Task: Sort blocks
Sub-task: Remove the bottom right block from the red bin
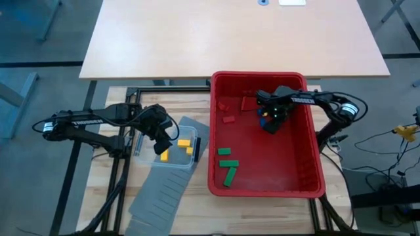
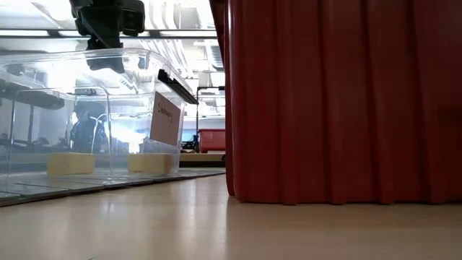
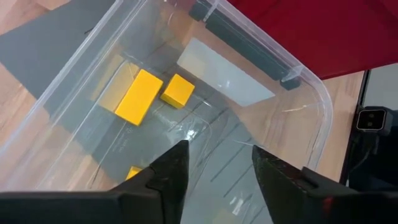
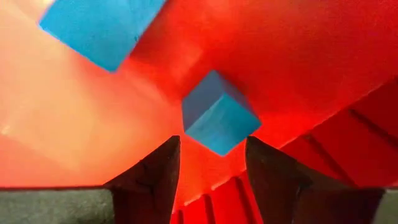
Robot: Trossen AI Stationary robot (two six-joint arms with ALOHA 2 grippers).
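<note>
Right gripper [image 4: 208, 165] low inside the red bin [image 1: 308, 164], fingers parted with nothing clamped. A blue cube [image 4: 217, 121] sits on the bin floor just ahead of the tips, in line with the gap, one corner pointing toward it; not between the fingers. A second blue block [image 4: 99, 28] lies farther ahead, off toward the left finger's side (only partly in frame).

Left gripper [image 3: 214, 165] hangs over the clear tub [image 3: 317, 118], fingers apart and empty. Ahead of the tips, on the tub floor: a yellow bar [image 3: 138, 96] and a yellow cube [image 3: 178, 91], touching or nearly so at one corner. A third yellow piece [image 3: 132, 172] shows just outside the left finger, mostly hidden behind it.

From above: three red blocks [image 1: 228, 119] in the bin, the largest right beside the right gripper, the other two farther left; three green blocks [image 1: 227, 164] bunched in the bin's near part, well clear of both grippers. Tub rests on grey panels [image 1: 157, 193].

Low view: two yellow blocks seen through the tub wall, the left gripper above them.
</note>
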